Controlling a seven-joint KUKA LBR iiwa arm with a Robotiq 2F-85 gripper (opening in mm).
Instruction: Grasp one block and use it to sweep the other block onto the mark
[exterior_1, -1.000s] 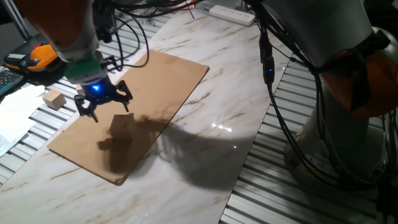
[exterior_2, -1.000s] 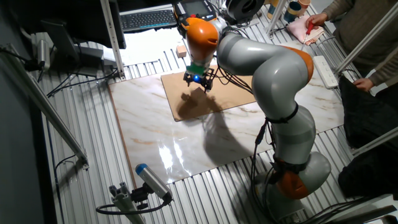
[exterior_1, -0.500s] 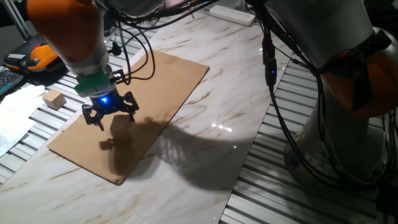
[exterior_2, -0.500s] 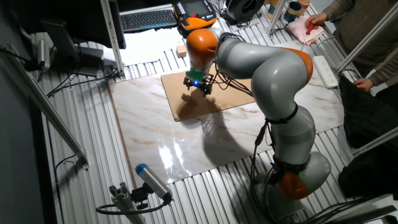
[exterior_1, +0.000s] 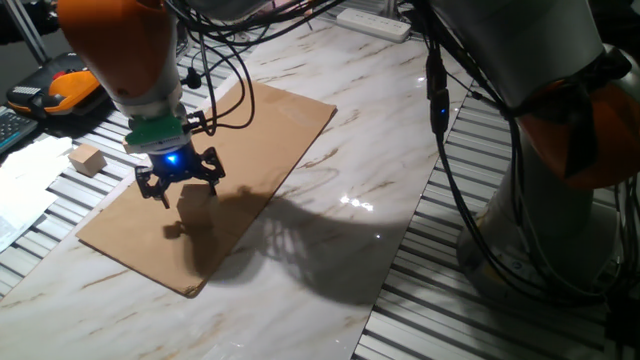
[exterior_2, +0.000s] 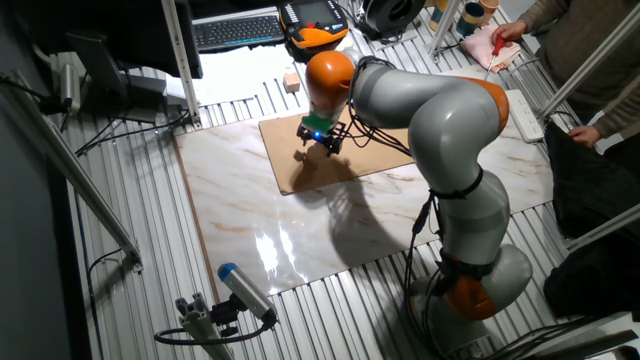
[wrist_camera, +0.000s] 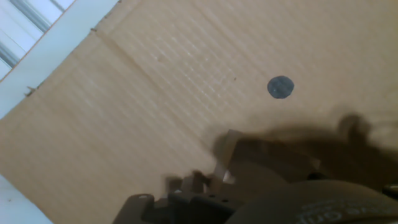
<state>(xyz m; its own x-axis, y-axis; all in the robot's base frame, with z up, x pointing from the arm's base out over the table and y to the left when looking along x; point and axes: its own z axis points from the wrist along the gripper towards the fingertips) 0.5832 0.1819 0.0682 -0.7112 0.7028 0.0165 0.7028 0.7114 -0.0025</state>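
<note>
White marble-patterned slab (exterior_1: 350, 190) beneath me, resting on a ribbed metal bench (exterior_1: 430, 300), a brown cardboard sheet (exterior_1: 270, 130) lying flat on the slab, a dark round mark (wrist_camera: 280, 87) on the cardboard, a small tan cube (exterior_1: 87, 159) out on the ribbed bench beside the slab.

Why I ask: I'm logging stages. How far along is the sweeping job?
Done: nothing yet; the mark is bare. In hand: the gripper is low over the cardboard, near the mark, but its fingers are open and hold no block. A small cube lies off the cardboard. Left: a sure grasp, then sweeping the other block onto the mark.
</note>
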